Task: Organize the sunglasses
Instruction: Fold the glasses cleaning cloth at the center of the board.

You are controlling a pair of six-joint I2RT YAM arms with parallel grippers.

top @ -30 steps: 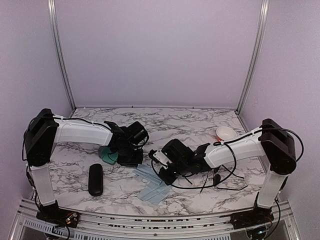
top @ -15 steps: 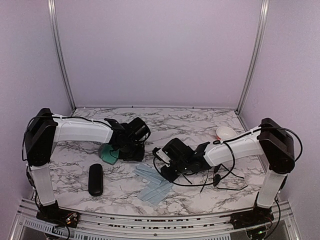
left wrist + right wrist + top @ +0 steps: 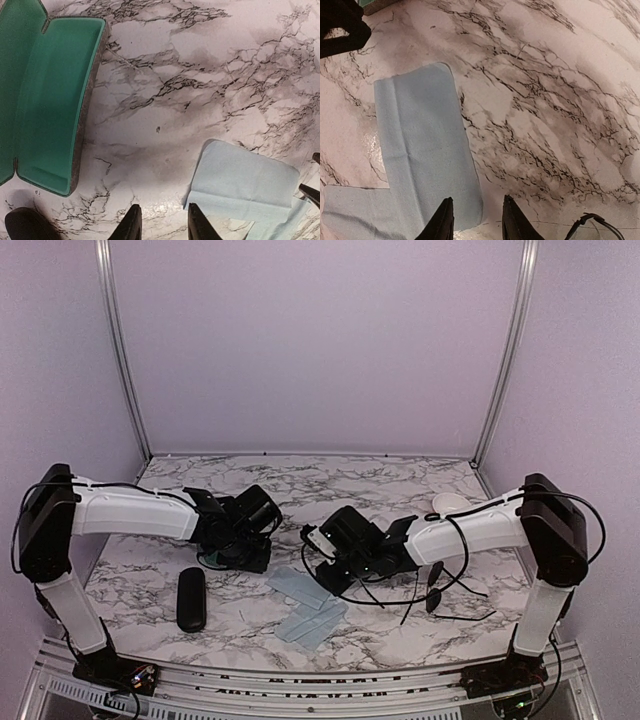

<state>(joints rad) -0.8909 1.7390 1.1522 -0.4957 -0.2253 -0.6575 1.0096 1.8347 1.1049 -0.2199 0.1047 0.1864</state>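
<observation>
Nearest the bases, the glossy black oval case [image 3: 191, 598] lies lengthwise at the lower left of the top view, alone on the marble table [image 3: 350, 485]. Just right of it and low in the centre is a pale blue cloth [image 3: 312, 623], with a second cloth [image 3: 297, 586] overlapping its upper edge. Over at the lower right, there are the sunglasses [image 3: 433, 598]. One small dark oval lens shows clearly, standing up off the table, and hair-thin black wire arms splay out around it. The wires are so fine that they tangle by eye with the right arm's cable, and whether this is one pair or two cannot be told. A thin wire loop of them also pokes into the lower right corner of the right wrist view. Up a step, the right gripper [image 3: 476, 220] hangs over the edge of the second cloth, its fingers apart and nothing between them. The left gripper [image 3: 162, 227] sits left of centre, its fingers likewise spread over bare marble and gripping nothing. Beside it, at the upper left of the left wrist view, the open case [image 3: 55, 90] shows its green lining and grey rim, with nothing inside. Farthest back, a white bowl [image 3: 450, 505] peeks from behind the right arm.
</observation>
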